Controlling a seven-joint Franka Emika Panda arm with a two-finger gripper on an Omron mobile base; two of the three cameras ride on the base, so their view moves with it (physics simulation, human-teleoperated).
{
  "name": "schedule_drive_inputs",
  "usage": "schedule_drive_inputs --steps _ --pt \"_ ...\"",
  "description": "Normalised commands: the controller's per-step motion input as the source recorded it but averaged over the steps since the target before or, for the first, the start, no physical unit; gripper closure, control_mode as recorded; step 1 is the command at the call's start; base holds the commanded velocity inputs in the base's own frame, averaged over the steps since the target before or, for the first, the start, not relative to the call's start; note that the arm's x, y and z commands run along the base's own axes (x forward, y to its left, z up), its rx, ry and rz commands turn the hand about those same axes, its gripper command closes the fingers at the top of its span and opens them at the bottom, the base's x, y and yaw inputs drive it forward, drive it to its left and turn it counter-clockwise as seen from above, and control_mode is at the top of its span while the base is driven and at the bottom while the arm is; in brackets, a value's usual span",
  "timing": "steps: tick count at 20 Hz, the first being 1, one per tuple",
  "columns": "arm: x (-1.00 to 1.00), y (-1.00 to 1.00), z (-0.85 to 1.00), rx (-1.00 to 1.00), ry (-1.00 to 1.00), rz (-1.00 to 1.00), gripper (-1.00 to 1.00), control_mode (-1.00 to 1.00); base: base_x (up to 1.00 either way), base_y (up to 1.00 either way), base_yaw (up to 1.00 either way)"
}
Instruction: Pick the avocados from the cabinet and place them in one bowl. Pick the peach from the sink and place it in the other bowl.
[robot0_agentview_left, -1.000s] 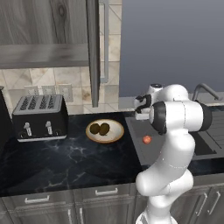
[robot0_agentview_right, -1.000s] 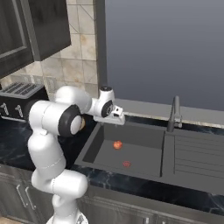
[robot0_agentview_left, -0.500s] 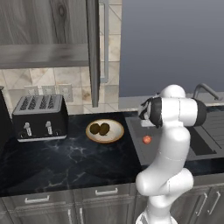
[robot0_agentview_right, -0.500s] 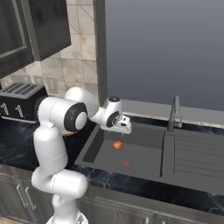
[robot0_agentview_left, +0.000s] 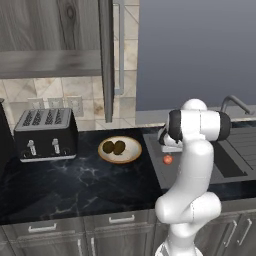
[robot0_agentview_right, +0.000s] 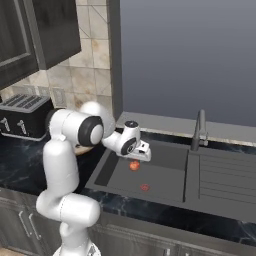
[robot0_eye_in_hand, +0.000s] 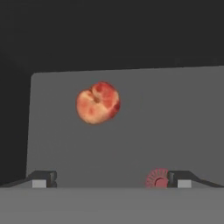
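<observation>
The peach (robot0_eye_in_hand: 97, 102) lies on the floor of the dark grey sink (robot0_eye_in_hand: 175, 122), orange-red, ahead of my fingertips (robot0_eye_in_hand: 41, 179). My gripper (robot0_eye_in_hand: 112, 180) is open with nothing between its fingers. It hangs just above the peach (robot0_agentview_right: 134, 165) inside the sink (robot0_agentview_right: 170, 157), at the left end of the basin. Both avocados (robot0_agentview_left: 114, 147) rest side by side in the tan bowl (robot0_agentview_left: 131, 152) on the counter, left of the sink. The gripper (robot0_agentview_left: 164, 145) sits low behind my arm, over the peach (robot0_agentview_left: 168, 159). The cabinet (robot0_agentview_left: 50, 62) stands open above, its door (robot0_agentview_left: 105, 60) edge-on.
A red drain cap (robot0_agentview_right: 145, 187) sits in the basin floor near the peach. The faucet (robot0_agentview_right: 200, 130) rises behind the sink, with the ridged drainboard (robot0_agentview_right: 227, 175) to the right. A black toaster (robot0_agentview_left: 45, 134) stands on the dark counter, left of the bowl.
My hand has swung down from above the sink's edge into the basin and now points at the peach. The peach and the avocados in the bowl have not moved.
</observation>
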Motion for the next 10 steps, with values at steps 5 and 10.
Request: schedule_drive_inputs --steps 5,10 --pt "-0.01 0.03 -0.28 0.00 -0.08 -0.03 -1.00 -1.00 0.00 0.00 0.00" --pt "0.11 0.04 -0.11 0.00 -0.08 -0.02 -1.00 -1.00 0.00 0.00 0.00"
